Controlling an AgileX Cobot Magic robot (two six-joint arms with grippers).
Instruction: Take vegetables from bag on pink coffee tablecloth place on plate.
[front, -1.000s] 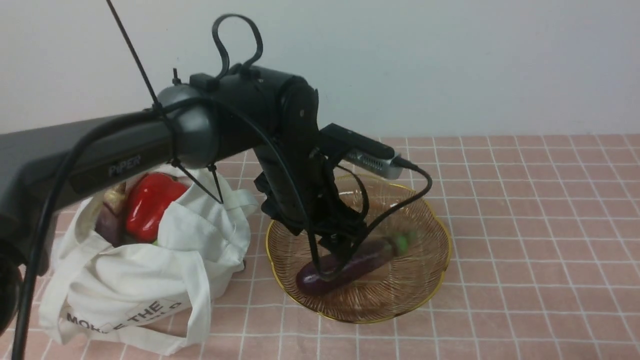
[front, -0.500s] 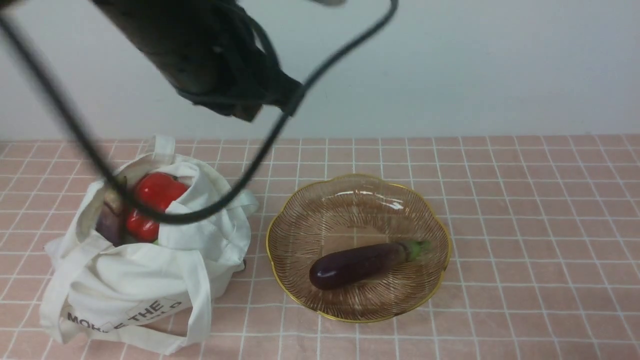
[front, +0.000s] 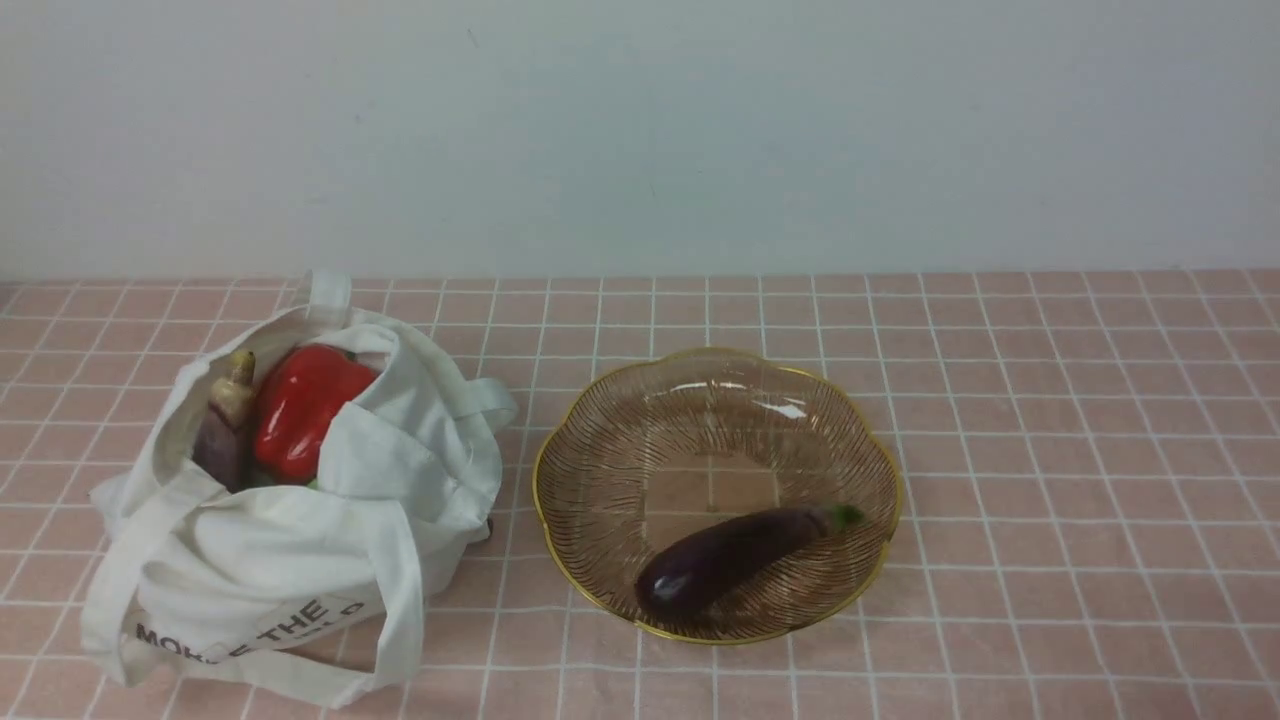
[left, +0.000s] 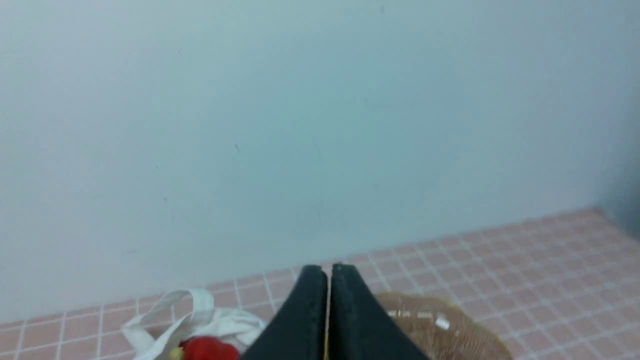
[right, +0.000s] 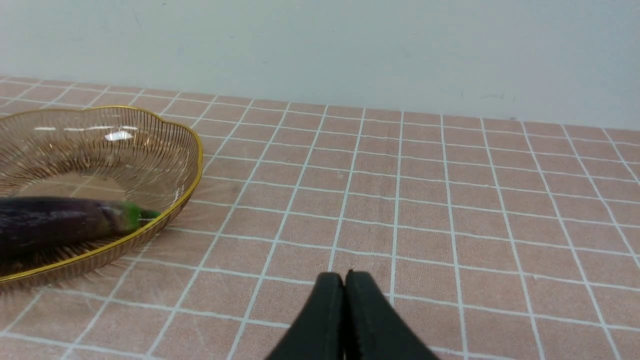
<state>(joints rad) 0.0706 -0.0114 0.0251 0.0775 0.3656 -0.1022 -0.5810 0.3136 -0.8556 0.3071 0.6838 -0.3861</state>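
Note:
The dark-purple eggplant (front: 735, 556) lies in the ribbed glass plate (front: 600, 450) with its green stem tip pointing right; it also shows in the right wrist view (right: 55, 223). The white bag (front: 250, 560) stands left of the plate, holding the red bell pepper (front: 300, 405) and the small purplish-beige vegetable (front: 225, 430). Both lie on the pink grid tablecloth (front: 1050, 450). Neither arm shows in the front view. My left gripper (left: 328, 272) is shut and empty, high above bag and plate. My right gripper (right: 344, 279) is shut and empty, low over the cloth right of the plate (right: 165, 150).
A plain pale wall (front: 640, 130) rises behind the table's far edge. The bag's long straps (front: 390, 610) hang loose toward the front of the cloth. Bare cloth stretches right of the plate.
My left arm let go of the eggplant, rose and left the front view. The eggplant rolled a little toward the plate's front rim.

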